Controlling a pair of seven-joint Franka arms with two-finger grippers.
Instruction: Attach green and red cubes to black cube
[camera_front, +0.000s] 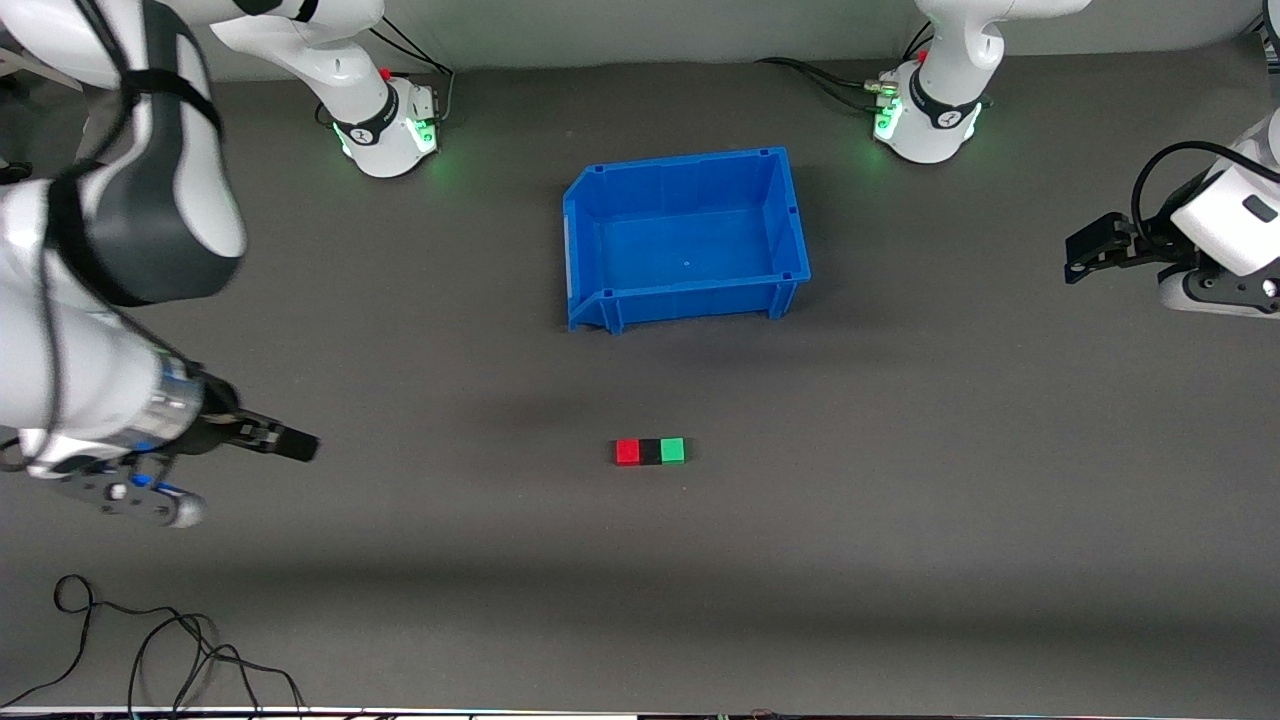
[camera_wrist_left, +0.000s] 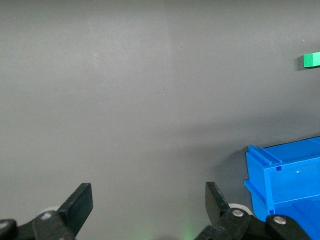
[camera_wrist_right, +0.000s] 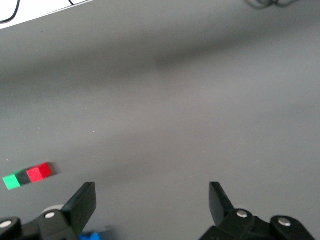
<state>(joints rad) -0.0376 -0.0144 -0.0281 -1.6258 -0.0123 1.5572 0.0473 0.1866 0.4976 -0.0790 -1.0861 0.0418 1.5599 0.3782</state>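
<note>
Matte black cube (camera_front: 651, 452) at mid-tabletop, sandwiched flush between red cube (camera_front: 627, 452) and green cube (camera_front: 672, 451): three small square-edged solids in one straight touching row, red toward the right arm's end, green toward the left arm's. Well apart from both tools, closer to the front camera than the blue bin (camera_front: 588, 253). Bin of smooth glossy plastic, open-topped, with ribbed corners and nothing inside. In the left wrist view, only a cut-off sliver of green (camera_wrist_left: 311, 60) at the frame edge, black and red out of sight; bin corner (camera_wrist_left: 265, 160) just beside the left tool. Left tool (camera_wrist_left: 149, 200) over bare tabletop at the left arm's end, fingers spread wide, holding nothing. Right tool (camera_wrist_right: 152, 200) high over the right arm's end, fingers likewise wide apart and unloaded; whole row small in its view. Tabletop (camera_front: 900, 520) dark grey, finely textured, soft shadow bands across it. Loose black cable (camera_front: 150, 650) coiled near the front edge.
</note>
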